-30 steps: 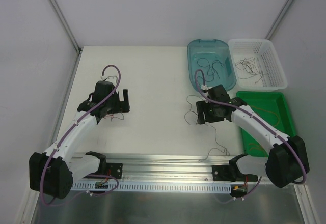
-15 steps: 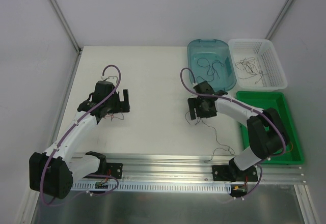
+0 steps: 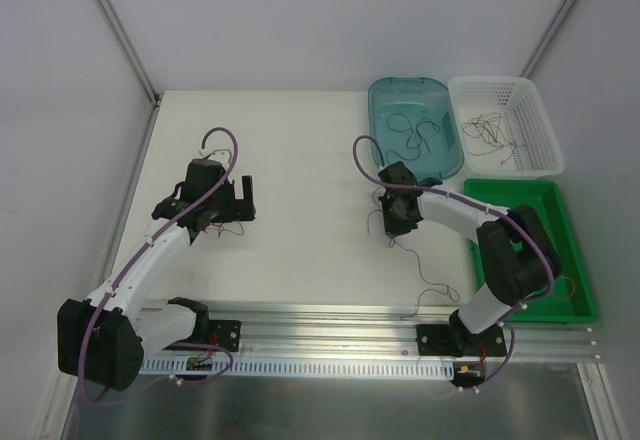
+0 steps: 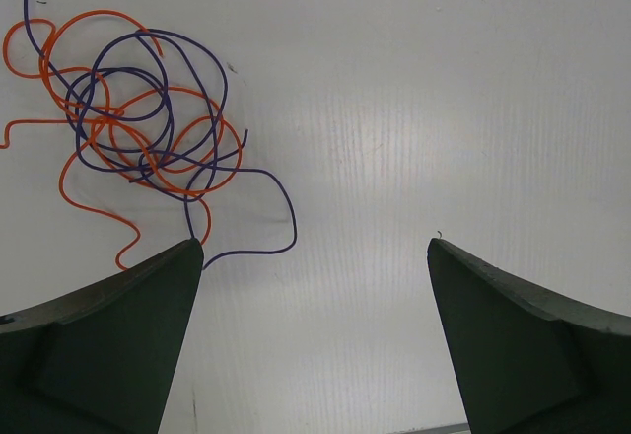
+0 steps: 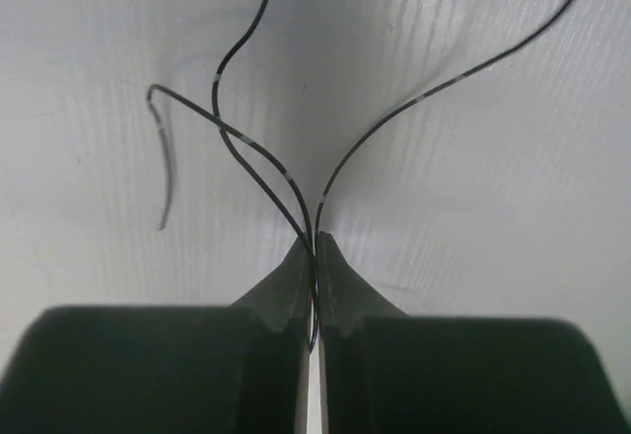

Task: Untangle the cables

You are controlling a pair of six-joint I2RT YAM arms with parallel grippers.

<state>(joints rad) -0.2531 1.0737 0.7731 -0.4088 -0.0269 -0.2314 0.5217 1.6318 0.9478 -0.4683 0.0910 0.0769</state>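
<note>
Tangled: a knot of orange and purple-blue cables lies on the white table, its loops crossing one another many times and one purple end curling free. Across the table, a hair-thin black cable is pinched between the closed fingertips of the right gripper, and its runs fan out flat over the surface. More dark strands lie coiled in the blue tub and the white basket. An orange loop rests in the green tray.
</note>
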